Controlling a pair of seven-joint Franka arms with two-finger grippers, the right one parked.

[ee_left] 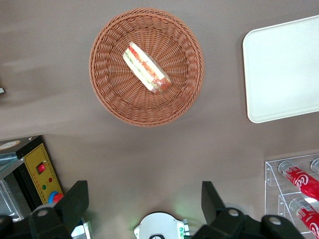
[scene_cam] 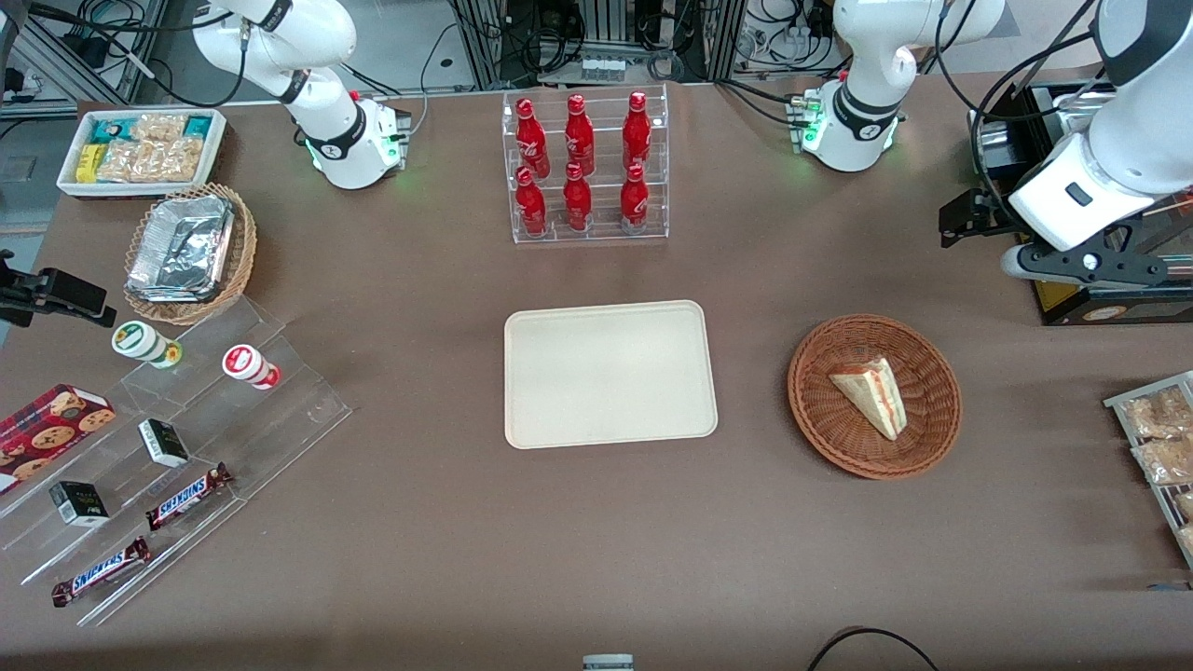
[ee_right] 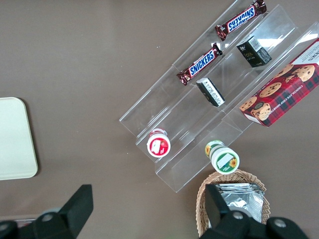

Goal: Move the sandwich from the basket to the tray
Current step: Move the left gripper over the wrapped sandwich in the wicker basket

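Note:
The sandwich (scene_cam: 871,396), a pale wedge with red and green filling, lies in the round reddish-brown basket (scene_cam: 820,419) on the brown table. The empty cream tray (scene_cam: 606,373) lies beside the basket, toward the parked arm's end. My left gripper (scene_cam: 966,220) hangs high above the table, farther from the front camera than the basket and a little toward the working arm's end. In the left wrist view the gripper (ee_left: 144,191) is open and empty, with the sandwich (ee_left: 147,67), basket (ee_left: 109,89) and tray (ee_left: 284,69) all below it.
A clear rack of red bottles (scene_cam: 585,168) stands farther back than the tray. A black box with a yellow panel (scene_cam: 1100,308) sits under the working arm. Snack packets on a rack (scene_cam: 1160,438) lie at the table's edge. Acrylic steps with snacks (scene_cam: 186,438) lie toward the parked arm's end.

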